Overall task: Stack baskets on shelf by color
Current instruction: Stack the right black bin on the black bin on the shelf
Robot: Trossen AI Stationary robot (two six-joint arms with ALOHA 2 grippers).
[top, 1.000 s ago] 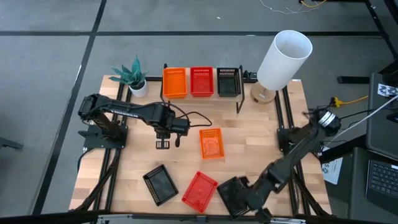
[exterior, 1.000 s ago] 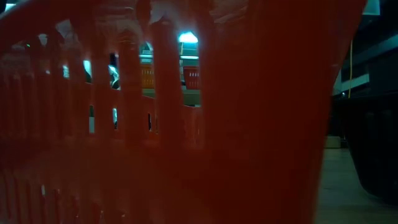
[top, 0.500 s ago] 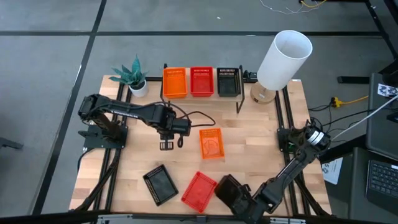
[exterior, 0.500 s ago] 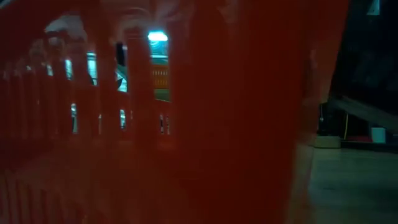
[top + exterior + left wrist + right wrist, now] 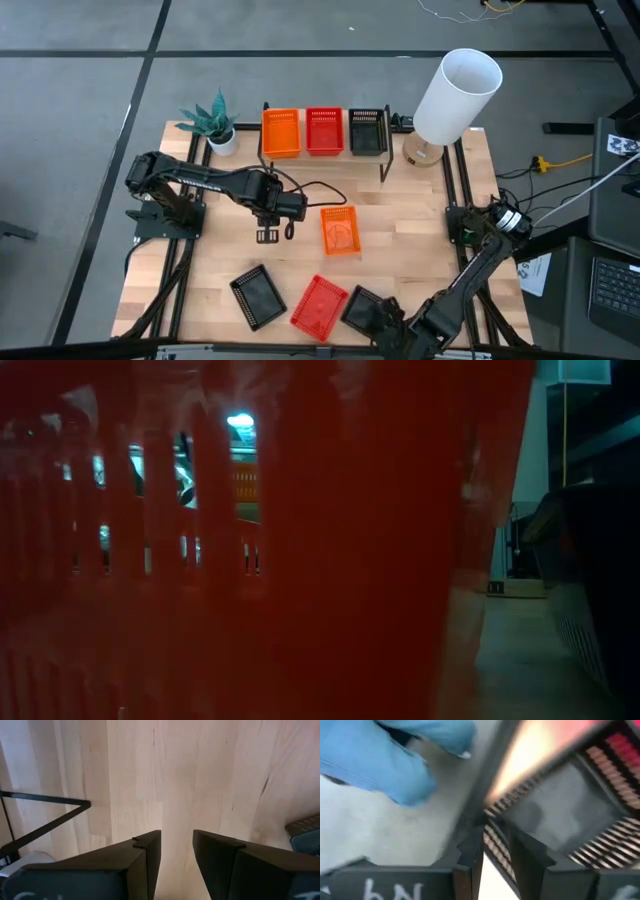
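The shelf (image 5: 322, 152) at the table's far edge bears an orange basket (image 5: 281, 132), a red basket (image 5: 324, 130) and a black basket (image 5: 368, 131), side by side. On the table lie an orange basket (image 5: 339, 230), a black basket (image 5: 257, 296) and a red basket (image 5: 320, 306), which fills the low view (image 5: 250, 560). My right gripper (image 5: 384, 322) at the near edge is part open at another black basket (image 5: 360, 309). My left gripper (image 5: 264, 234) hangs open and empty over bare wood, left of the loose orange basket. My right gripper has the black basket's mesh side wall (image 5: 496, 836) between its two fingers, at the side toward the table's near right. The fingers come from the near right, slanting down. The basket sits tilted beside the red basket. I cannot tell whether it is clear of the table.
A white lamp (image 5: 455, 95) stands at the far right beside the shelf, and a small potted plant (image 5: 212, 122) at the far left. Black frame rails (image 5: 463, 190) run along both table sides. Something blue (image 5: 395, 760) shows beyond the table in the right wrist view.
My right gripper has moved a little at the black basket beside the red basket. In the low view the red basket's right edge has shifted left. My left gripper has kept still.
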